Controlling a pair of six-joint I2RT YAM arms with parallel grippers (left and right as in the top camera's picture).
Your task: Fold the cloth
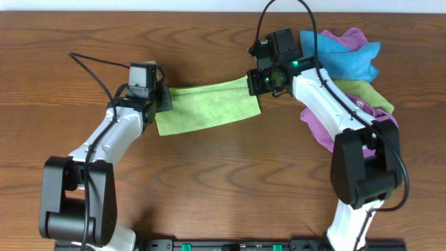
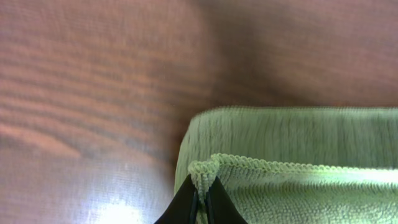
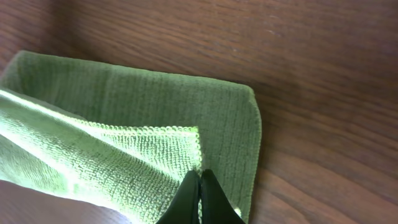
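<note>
The lime-green cloth [image 1: 209,106] lies stretched between my two grippers in the middle of the wooden table, its upper layer folded over the lower one. My left gripper [image 1: 162,97] is shut on the cloth's left corner; the left wrist view shows the hemmed corner [image 2: 205,171] pinched between the black fingers [image 2: 201,202], held over the lower layer [image 2: 292,134]. My right gripper [image 1: 258,82] is shut on the right corner; the right wrist view shows the fingers [image 3: 199,196] pinching the upper layer's corner [image 3: 196,155] above the lower layer [image 3: 230,124].
A pile of other cloths sits at the back right: a blue one [image 1: 345,59], a purple one [image 1: 355,36], a dull olive one [image 1: 366,92] and more purple [image 1: 320,129] under the right arm. Bare wood table [image 1: 223,181] lies in front.
</note>
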